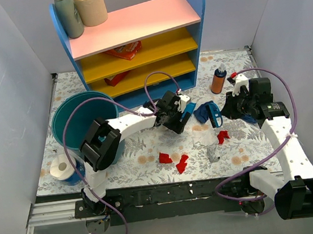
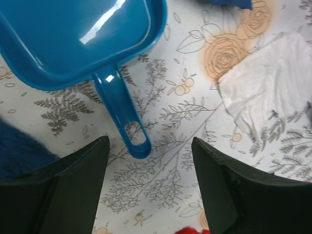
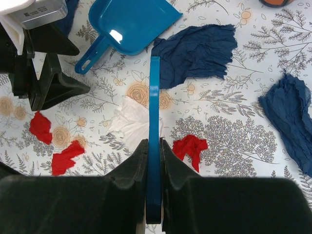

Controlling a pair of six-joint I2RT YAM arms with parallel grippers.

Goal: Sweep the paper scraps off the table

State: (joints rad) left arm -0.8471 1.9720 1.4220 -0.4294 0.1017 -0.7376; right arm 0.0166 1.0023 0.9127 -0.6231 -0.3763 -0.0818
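- Top external view, far left: a teal bucket (image 1: 68, 119) stands on the table (image 1: 141, 153), with a white paper roll (image 1: 63, 167) just beside it at the front. Its inside is partly hidden.
- The left arm (image 1: 129, 123) rises from the near edge, bends over the bucket and reaches right toward the middle of the table.
- The left claw (image 2: 149, 141) points down with its fingers (image 2: 73, 185) apart and nothing between them. The looped handle end of the blue dustpan (image 2: 73, 39) lies on the cloth just ahead of the gap. The pan shows only glare.
- Behind stands a shelf unit (image 1: 133, 23), with a grey-green bottle (image 1: 68, 13) and a brown paper roll (image 1: 90, 5) on top. Red packs (image 1: 123, 51) lie on its yellow shelves, their print too small to read.
- The paper scraps (image 3: 191, 146) lie loose on the table: two red scraps (image 3: 40, 127) at front centre, a white scrap (image 3: 131, 122) between the claws, and dark blue scraps (image 3: 195, 53) beside the dustpan and farther right.
- The right arm (image 1: 288, 146) stretches from the near right corner away across the table. The right claw (image 3: 154, 144) is clamped on a blue hand brush (image 3: 154, 97), seen edge-on, which reaches over the white scrap toward the dustpan.
- An orange bottle (image 1: 218, 81) stands upright at the back right.
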